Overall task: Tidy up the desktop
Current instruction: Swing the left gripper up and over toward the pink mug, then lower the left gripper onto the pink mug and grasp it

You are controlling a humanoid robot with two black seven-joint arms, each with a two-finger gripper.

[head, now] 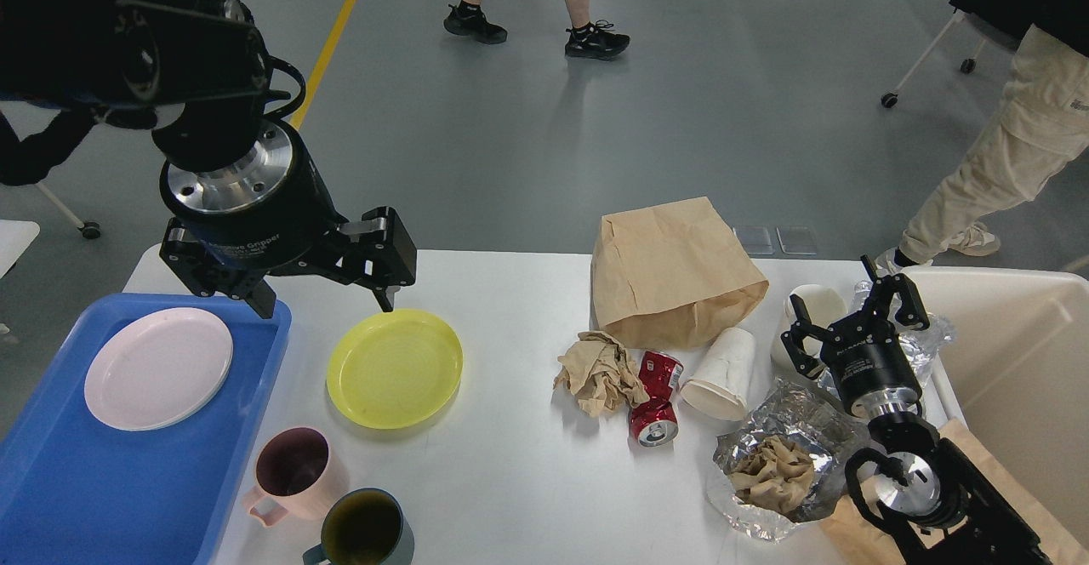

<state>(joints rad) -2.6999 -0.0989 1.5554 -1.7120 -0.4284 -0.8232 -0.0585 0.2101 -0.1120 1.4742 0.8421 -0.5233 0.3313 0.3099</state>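
Black left gripper (327,284) at upper left of frame, jaws spread wide, empty, one fingertip just over the far rim of the yellow plate (395,368). Right gripper (855,320) at right, fingers released, holding nothing, beside the white cup (815,310) and above the foil (787,429). White desktop (510,463) fills the lower middle; bare room at centre between plate and crumpled paper (598,371). Blue tray (51,480) overhangs lower left, cream bin (1012,361) at right edge.
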